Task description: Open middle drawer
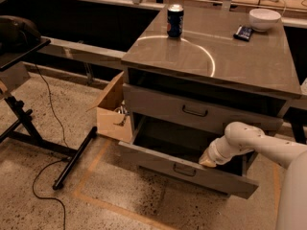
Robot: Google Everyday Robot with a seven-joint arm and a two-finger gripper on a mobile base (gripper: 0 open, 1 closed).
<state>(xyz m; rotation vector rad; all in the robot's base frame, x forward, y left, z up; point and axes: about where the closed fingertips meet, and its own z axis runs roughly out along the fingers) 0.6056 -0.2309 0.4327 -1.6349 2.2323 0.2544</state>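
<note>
The middle drawer (158, 164) of the grey cabinet stands pulled well out, its dark inside showing and its small loop handle (183, 170) facing the floor side. My gripper (208, 160), on the end of the white arm (244, 140), rests at the top rim of that drawer's front, right of the handle. Above it a drawer front (153, 102) with its own handle (194, 111) sits below a dark gap under the countertop.
On the cabinet top (240, 61) stand a blue can (175, 20), a white bowl (265, 19) and a small dark device (243, 32). An open cardboard box (114, 114) sits left of the cabinet. A black stand (29, 109) and cable (45, 176) occupy the left floor.
</note>
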